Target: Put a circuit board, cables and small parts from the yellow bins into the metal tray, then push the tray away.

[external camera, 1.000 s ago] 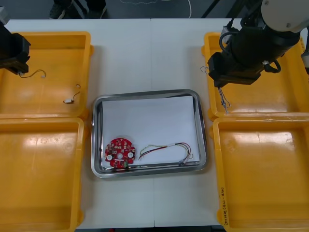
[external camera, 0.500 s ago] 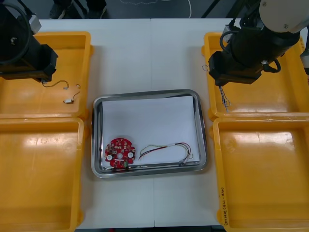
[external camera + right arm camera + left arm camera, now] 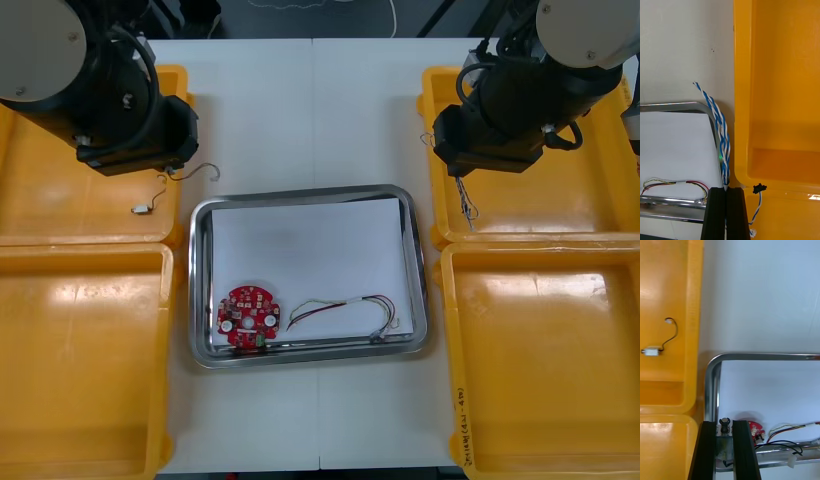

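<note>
Front view, from where I stand: the shiny, round-cornered metal tray (image 3: 199, 290), white inside, holds a round red circuit board (image 3: 248, 317) and a thin red and yellow cable (image 3: 345, 308). At its far left corner the left gripper (image 3: 724, 425) has its jaws clamped on a small motor with a wiry black cable (image 3: 197, 169). Over the rim of the far right yellow bin (image 3: 560, 200), the right gripper (image 3: 726, 189) pinches a twisted blue and white cable (image 3: 723, 138). A small white-plugged cable (image 3: 148, 205) lies in the far left yellow bin (image 3: 60, 200).
</note>
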Available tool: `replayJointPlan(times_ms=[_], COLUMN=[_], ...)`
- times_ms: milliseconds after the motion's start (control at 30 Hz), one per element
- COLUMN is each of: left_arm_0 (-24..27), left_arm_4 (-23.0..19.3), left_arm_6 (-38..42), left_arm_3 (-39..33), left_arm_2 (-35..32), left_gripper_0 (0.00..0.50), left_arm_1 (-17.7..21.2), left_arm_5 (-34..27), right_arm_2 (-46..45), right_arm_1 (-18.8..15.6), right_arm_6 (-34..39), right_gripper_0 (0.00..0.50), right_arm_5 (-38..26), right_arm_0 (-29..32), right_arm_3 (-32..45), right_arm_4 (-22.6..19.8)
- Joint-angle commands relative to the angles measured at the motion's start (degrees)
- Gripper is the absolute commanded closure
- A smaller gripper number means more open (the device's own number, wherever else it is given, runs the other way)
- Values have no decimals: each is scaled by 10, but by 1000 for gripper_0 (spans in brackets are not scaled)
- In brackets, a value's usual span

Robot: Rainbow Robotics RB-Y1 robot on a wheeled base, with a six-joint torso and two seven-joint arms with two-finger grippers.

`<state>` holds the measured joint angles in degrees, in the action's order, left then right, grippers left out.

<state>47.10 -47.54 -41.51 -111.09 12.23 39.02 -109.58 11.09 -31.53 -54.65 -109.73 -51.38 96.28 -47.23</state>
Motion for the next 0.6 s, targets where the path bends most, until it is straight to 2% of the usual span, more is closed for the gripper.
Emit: replayJointPlan(times_ms=[33, 167, 300, 600], left_arm_0=[-1, -2, -2, -2], left_arm_4=[36, 56, 67, 95], left_arm_6=[13, 13, 13, 8], left_arm_3=[-18, -5, 16, 72], left_arm_2=[35, 62, 98, 153], left_gripper_0=[500, 500, 500, 500], left_arm_1=[-38, -58, -60, -78], left_arm_5=[-4, -4, -4, 70], right_arm_2=[6, 6, 7, 7], right_arm_1=[5, 4, 4, 3], right_arm_6=[4, 3, 2, 0], right_gripper_0=[500, 500, 500, 500], right_arm_5=[-3, -3, -3, -3], right_arm_0=[-27, -27, -26, -24], right_arm_3=[17, 17, 17, 17], right_arm_4=[6, 6, 6, 12])
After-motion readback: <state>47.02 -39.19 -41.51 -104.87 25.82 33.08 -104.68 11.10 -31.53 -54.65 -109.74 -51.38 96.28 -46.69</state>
